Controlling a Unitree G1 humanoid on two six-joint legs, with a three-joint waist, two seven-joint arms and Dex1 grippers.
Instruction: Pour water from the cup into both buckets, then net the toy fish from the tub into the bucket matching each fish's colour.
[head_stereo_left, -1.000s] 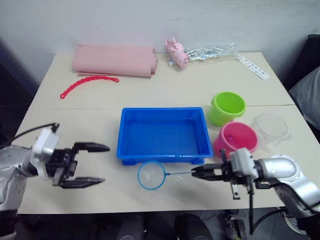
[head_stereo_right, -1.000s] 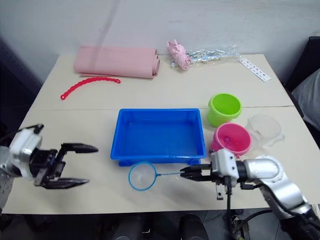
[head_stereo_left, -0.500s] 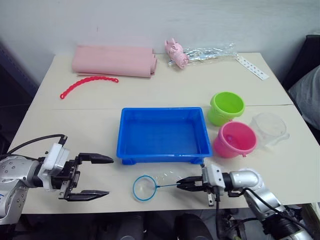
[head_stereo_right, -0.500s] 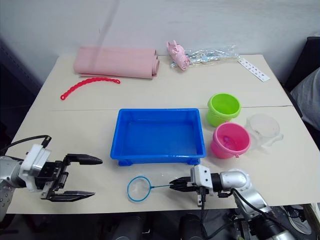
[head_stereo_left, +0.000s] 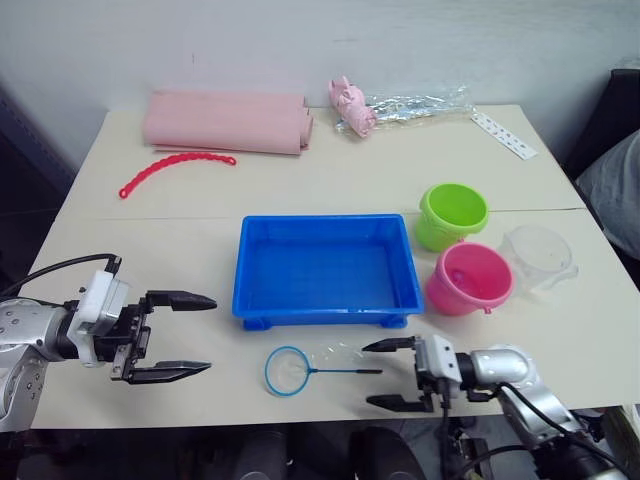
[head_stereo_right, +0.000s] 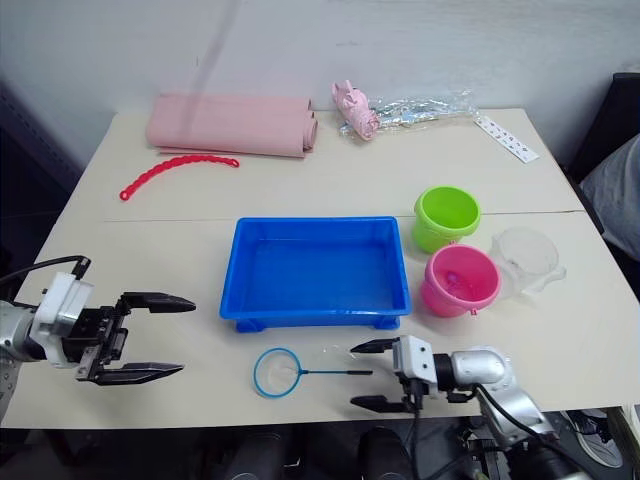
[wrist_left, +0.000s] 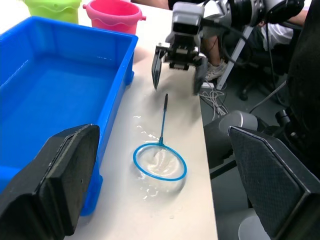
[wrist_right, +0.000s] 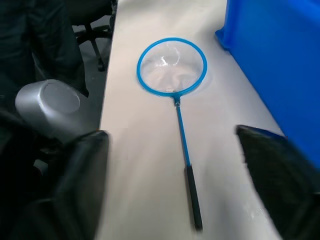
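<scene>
Left gripper (head_stereo_left: 180, 335) at left near edge of surface (head_stereo_left: 330, 170), fingers apart, nothing held. Net (head_stereo_left: 315, 371) flat on surface just in front of tub (head_stereo_left: 326, 268), ring left, dark handle end toward right gripper (head_stereo_left: 395, 373). Likely very light; thin handle, soft mesh; best taken at the dark handle end. Tub holds shallow water, no fish visible. Right gripper just past handle tip, fingers wide apart, not touching it. Green bucket (head_stereo_left: 455, 214): contents can't tell. Pink bucket (head_stereo_left: 470, 279): something inside, too small to tell. Cup (head_stereo_left: 541, 257) beside pink bucket, looks empty.
</scene>
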